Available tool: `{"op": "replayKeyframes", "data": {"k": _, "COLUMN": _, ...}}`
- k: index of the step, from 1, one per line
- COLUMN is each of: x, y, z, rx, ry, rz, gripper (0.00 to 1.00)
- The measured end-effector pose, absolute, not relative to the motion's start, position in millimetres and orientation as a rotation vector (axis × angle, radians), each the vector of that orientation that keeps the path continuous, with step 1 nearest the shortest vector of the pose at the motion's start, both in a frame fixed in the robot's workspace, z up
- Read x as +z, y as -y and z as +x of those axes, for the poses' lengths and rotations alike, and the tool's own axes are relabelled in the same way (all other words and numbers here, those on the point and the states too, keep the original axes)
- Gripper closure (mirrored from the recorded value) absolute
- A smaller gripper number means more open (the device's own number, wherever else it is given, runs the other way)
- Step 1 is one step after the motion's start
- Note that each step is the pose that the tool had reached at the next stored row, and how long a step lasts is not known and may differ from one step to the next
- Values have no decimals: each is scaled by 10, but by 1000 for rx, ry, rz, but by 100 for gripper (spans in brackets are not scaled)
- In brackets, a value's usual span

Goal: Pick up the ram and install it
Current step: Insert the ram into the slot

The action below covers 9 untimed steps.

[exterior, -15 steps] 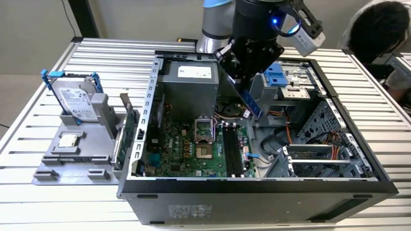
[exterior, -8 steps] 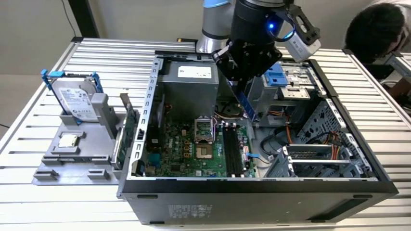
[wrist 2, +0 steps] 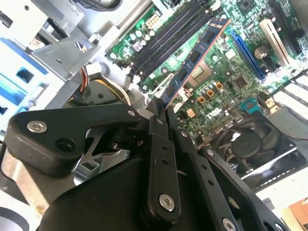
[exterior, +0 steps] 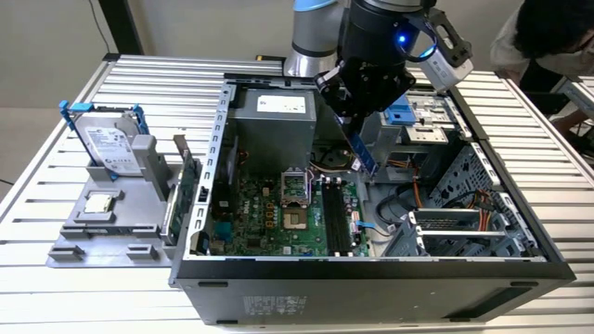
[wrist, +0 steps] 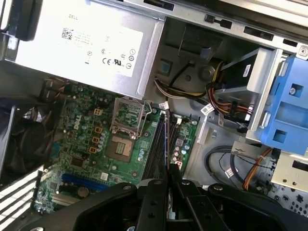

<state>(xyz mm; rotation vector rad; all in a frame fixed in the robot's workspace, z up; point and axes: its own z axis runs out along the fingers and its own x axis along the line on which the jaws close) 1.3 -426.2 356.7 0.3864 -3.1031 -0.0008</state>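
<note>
The ram (wrist 2: 196, 57), a narrow dark blue stick with a row of black chips, hangs above the open computer case (exterior: 519, 268), pinched at one end between the fingers of the gripper (wrist 2: 162, 111), which are closed on it; in the exterior view the ram (exterior: 361, 154) slants down from the gripper (exterior: 351, 120) toward the motherboard (exterior: 269, 216) without touching it. The second wrist view shows the stick along its length, held over the board beside the long black slots (wrist 2: 166, 36) — there a blue slot (wrist 2: 246, 53) and a black fan (wrist 2: 252, 142) also appear. The first wrist view shows the ram nearly edge-on at the fingers (wrist: 169, 185), in line with the black slots (wrist: 156, 144), together with the empty processor socket (wrist: 120, 147), the grey power supply (wrist: 82, 43), a bundle of coloured cables (wrist: 226, 103) and a blue drive bracket (wrist: 288, 110). The exterior view adds what lies outside the case — a grey holder (exterior: 107, 226) on the slatted table (exterior: 55, 299) carrying a hard drive (exterior: 107, 146) and a processor chip (exterior: 97, 202), with a person (exterior: 547, 35) at the exterior view's right edge
</note>
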Motion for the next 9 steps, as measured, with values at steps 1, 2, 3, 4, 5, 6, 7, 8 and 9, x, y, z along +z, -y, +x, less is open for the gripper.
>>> {"op": "replayKeyframes", "data": {"k": 1, "x": 3566, "y": 4263, "z": 12, "rx": -1, "ry": 3105, "rz": 373, "gripper": 100}}
{"op": "replayKeyframes", "data": {"k": 2, "x": 3565, "y": 4264, "z": 12, "rx": -1, "ry": 3107, "rz": 357, "gripper": 100}}
{"op": "replayKeyframes", "data": {"k": 3, "x": 3564, "y": 4265, "z": 12, "rx": -1, "ry": 3109, "rz": 339, "gripper": 100}}
{"op": "replayKeyframes", "data": {"k": 4, "x": 3562, "y": 4265, "z": 13, "rx": -1, "ry": 3110, "rz": 322, "gripper": 100}}
{"op": "replayKeyframes", "data": {"k": 5, "x": 3560, "y": 4265, "z": 13, "rx": -1, "ry": 3112, "rz": 304, "gripper": 100}}
{"op": "replayKeyframes", "data": {"k": 6, "x": 3557, "y": 4266, "z": 13, "rx": -1, "ry": 3114, "rz": 286, "gripper": 100}}
{"op": "replayKeyframes", "data": {"k": 7, "x": 3555, "y": 4266, "z": 13, "rx": -2, "ry": 3115, "rz": 269, "gripper": 100}}
{"op": "replayKeyframes", "data": {"k": 8, "x": 3552, "y": 4266, "z": 13, "rx": -2, "ry": 3117, "rz": 251, "gripper": 100}}
{"op": "replayKeyframes", "data": {"k": 9, "x": 3549, "y": 4266, "z": 13, "rx": -2, "ry": 3118, "rz": 237, "gripper": 100}}
